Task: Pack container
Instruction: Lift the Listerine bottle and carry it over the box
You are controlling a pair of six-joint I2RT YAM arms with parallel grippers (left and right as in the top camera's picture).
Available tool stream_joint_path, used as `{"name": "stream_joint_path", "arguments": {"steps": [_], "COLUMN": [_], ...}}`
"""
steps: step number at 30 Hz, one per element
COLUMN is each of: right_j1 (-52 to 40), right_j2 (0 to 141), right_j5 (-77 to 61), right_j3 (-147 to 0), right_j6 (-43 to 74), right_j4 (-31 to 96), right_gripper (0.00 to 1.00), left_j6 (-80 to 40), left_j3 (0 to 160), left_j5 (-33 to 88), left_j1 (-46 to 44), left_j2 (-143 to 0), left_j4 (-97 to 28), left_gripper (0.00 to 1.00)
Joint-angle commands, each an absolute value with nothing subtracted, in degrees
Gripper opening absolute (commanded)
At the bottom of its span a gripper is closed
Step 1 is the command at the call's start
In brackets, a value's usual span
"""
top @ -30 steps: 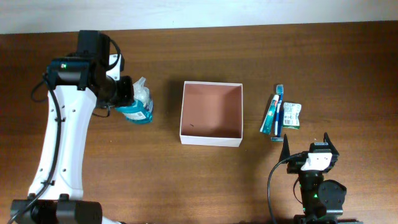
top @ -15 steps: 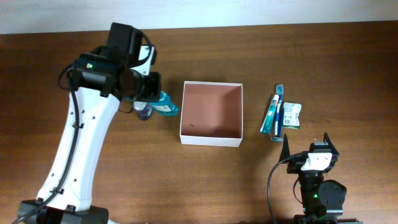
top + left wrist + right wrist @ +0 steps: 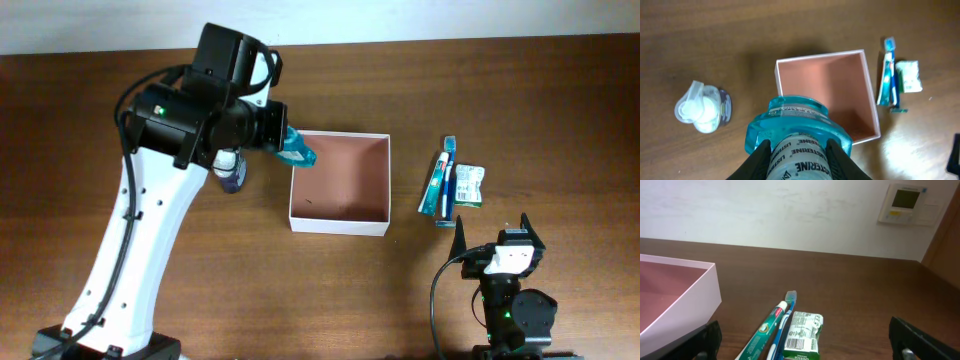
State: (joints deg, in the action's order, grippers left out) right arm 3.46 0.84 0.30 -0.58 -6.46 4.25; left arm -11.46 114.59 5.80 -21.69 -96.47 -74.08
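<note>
The container (image 3: 338,226), a square white box with a reddish-brown inside, sits at mid-table and holds nothing I can see. My left gripper (image 3: 272,130) is shut on a teal Listerine mouthwash bottle (image 3: 297,152), held above the container's back left corner. In the left wrist view the bottle (image 3: 795,125) fills the space between the fingers (image 3: 797,157), with the container (image 3: 820,56) below. My right gripper (image 3: 500,238) is open and empty near the front edge, right of the container (image 3: 695,292).
A small bottle with a white cap (image 3: 230,172) lies left of the container, also in the left wrist view (image 3: 702,102). A toothpaste tube (image 3: 435,183), a blue toothbrush (image 3: 447,180) and a green soap packet (image 3: 467,185) lie right of the container.
My left arm has carried the mouthwash bottle rightward, from the left of the table to above the container's back left corner. The small capped bottle has come into view. The right arm has not moved.
</note>
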Motion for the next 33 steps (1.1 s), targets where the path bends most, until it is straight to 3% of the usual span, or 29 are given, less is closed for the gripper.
{"name": "stream_joint_path", "arguments": {"steps": [1,10,21,33], "right_j1": [3.8,3.8,3.8,3.8], "right_j2": [0.4,0.4,0.4,0.4], "right_j5": [0.0,0.0,0.0,0.0], "right_j3": [-0.3,-0.3,-0.3,-0.3], "right_j6": [-6.7,-6.7,-6.7,-6.7], "right_j4": [4.6,4.6,4.6,4.6], "right_gripper": [0.98,0.98,0.98,0.98], "left_j6": [-14.1,-17.4,-20.2,-23.4], "left_j3": [118.6,123.5,125.2,125.2], "left_j5": [6.7,5.9,-5.7,-6.2], "left_j1": [-21.8,-24.9,-29.4,-29.7], "left_j2": [-98.6,-106.3,-112.5,-117.3], "left_j4": [-73.2,-72.3,-69.4,-67.2], "left_gripper": [0.22,0.22,0.22,0.22]}}
